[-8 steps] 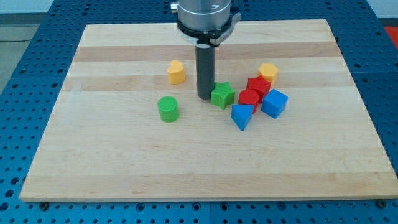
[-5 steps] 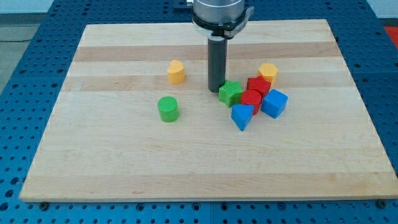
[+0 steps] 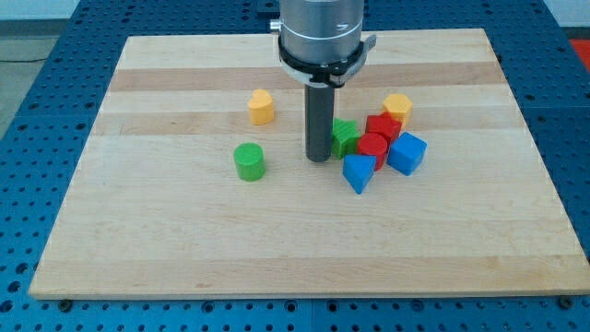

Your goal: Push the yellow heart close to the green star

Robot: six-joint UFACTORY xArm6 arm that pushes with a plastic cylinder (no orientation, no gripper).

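The green star [image 3: 347, 136] lies right of the board's middle, touching a red block [image 3: 371, 148] on its right. My tip [image 3: 318, 159] rests on the board just to the star's lower left, and the rod hides the star's left edge. One yellow block [image 3: 261, 107] lies apart at the upper left of the star. A second yellow block [image 3: 397, 107] lies at its upper right, behind the red blocks. The first of the two is the heart.
A green cylinder [image 3: 248, 161] stands left of my tip. Another red block [image 3: 383, 125], a blue triangular block [image 3: 359, 171] and a blue cube [image 3: 407, 153] cluster right of the star. The wooden board [image 3: 138, 231] lies on a blue perforated table.
My tip went from the star's left to its upper left, then down to its lower left. The green star slid a little to the right, against the red blocks.
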